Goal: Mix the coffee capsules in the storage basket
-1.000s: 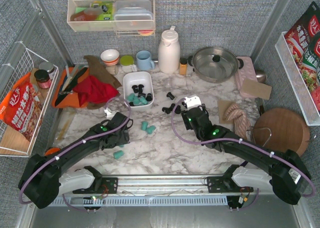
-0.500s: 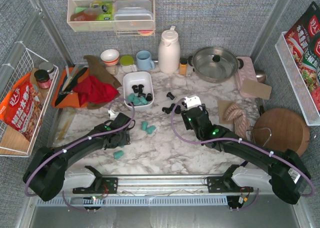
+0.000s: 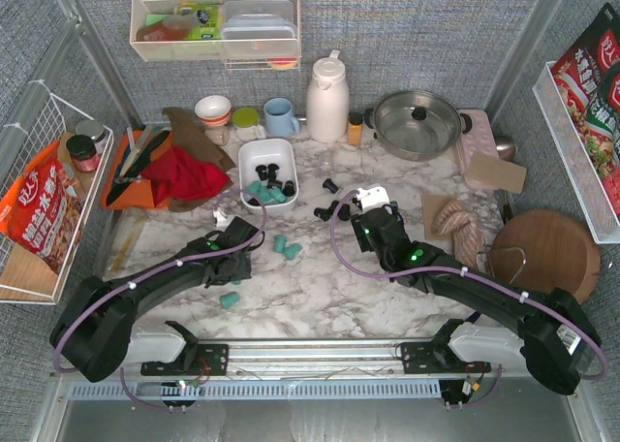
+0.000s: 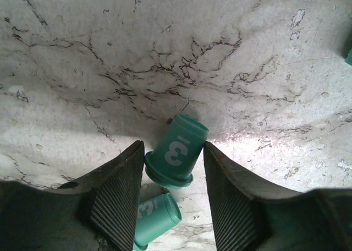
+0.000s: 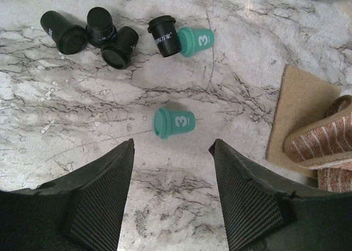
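Starting at the far left of the marble table (image 3: 320, 297), a red cloth (image 3: 184, 178) lies over an orange tray (image 3: 121, 192). Just right of it stands the white storage basket (image 3: 244, 171), holding black and teal coffee capsules (image 3: 266, 188) together. Close to the basket's near edge, the left gripper (image 4: 173, 146) is closing around a teal capsule (image 4: 177, 151) marked 3, with its fingers still open on either side. A second teal capsule (image 4: 157, 218) lies on the marble close by the left finger. Two loose teal capsules (image 3: 279, 241) lie side by side just right of this gripper, and a lone teal capsule (image 3: 230, 299) lies nearer the arm bases. Further right, a cluster of black capsules (image 5: 99, 35) lies on the table; one teal pod (image 5: 195, 41) touches a black one at the cluster's right end. The right gripper (image 5: 172, 149) hangs over the marble with its jaws spread wide, and a tipped teal capsule (image 5: 175, 123) lies just beyond its fingertips. At the right, striped slippers (image 3: 460, 224) rest beside a round wooden board (image 3: 542, 253).
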`<state>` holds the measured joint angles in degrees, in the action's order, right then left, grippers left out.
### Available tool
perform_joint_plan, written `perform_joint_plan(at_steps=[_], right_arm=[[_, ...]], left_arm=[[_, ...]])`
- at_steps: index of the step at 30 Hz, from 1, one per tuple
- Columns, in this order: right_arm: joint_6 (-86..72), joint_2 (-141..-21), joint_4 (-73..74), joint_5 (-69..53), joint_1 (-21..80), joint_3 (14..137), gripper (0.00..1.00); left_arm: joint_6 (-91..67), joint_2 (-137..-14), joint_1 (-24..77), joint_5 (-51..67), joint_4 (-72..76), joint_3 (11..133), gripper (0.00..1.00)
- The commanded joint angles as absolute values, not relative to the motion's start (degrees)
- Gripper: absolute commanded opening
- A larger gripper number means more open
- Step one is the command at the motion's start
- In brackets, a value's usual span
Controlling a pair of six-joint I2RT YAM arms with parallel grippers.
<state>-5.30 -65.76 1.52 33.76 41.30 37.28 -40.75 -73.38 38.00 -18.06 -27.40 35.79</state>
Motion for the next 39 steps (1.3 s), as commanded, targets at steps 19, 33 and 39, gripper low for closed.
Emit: perform_joint_plan(at_steps=[19, 33, 39], right_arm=[[-5.80, -65.92, 0.99, 34.20, 41.23, 37.53, 0.65], [-5.89, -65.96, 0.88, 34.20, 41.13, 37.52, 0.66], [-5.98, -66.81, 0.64, 34.40, 41.09, 37.53, 0.66]], left_arm=[[-40.21, -72.54, 38.13, -19.50, -25.34, 37.38, 0.41], [-29.45, -76.15, 37.70, -32.34, -9.82, 52.68, 0.47], [-20.55, -90.26, 34.49, -33.41, -0.51, 65.35, 0.53]])
